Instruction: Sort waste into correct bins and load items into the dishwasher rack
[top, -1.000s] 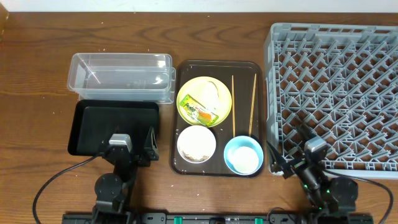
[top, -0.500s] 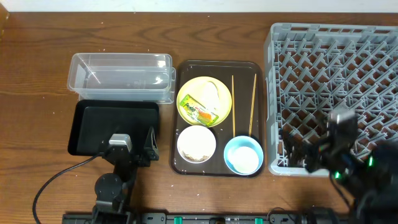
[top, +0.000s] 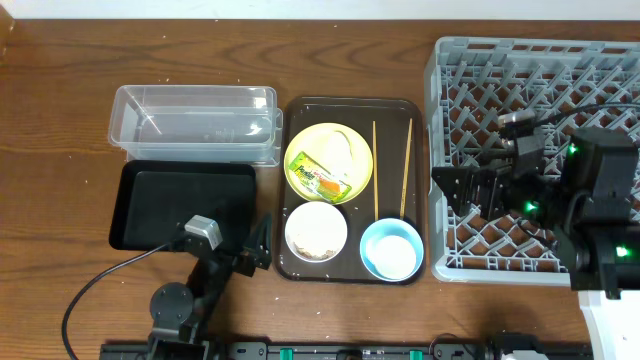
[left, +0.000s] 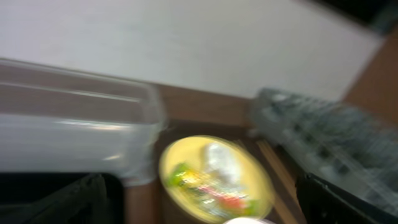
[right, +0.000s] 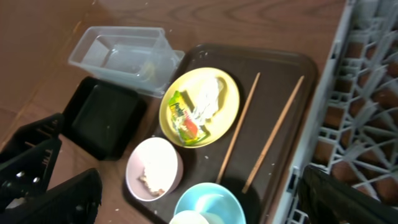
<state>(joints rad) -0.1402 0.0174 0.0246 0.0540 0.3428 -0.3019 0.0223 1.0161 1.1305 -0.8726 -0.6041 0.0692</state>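
Note:
A yellow plate (top: 329, 162) on the brown tray holds a green-and-orange wrapper (top: 318, 181) and crumpled white paper (top: 338, 148). In front of it are a white bowl (top: 316, 231) with food scraps (top: 322, 250) and a light blue bowl (top: 391, 249). Two chopsticks (top: 376, 170) lie right of the plate. My left gripper (top: 256, 250) is open and empty, low at the tray's front left corner. My right gripper (top: 466, 189) is open and empty, raised over the left edge of the grey rack (top: 540, 90). The right wrist view shows the plate (right: 200, 107), white bowl (right: 155, 171) and blue bowl (right: 208, 205).
The dark brown tray (top: 300, 108) sits mid-table. The clear tub (top: 195, 122) stands at the back left, with the black bin (top: 180, 203) in front of it. The left wrist view is blurred but shows the tub (left: 74, 137) and plate (left: 214, 180).
My right arm has risen from the table's front edge and moved back and left over the rack. My left gripper has swung right towards the tray. Objects have not moved.

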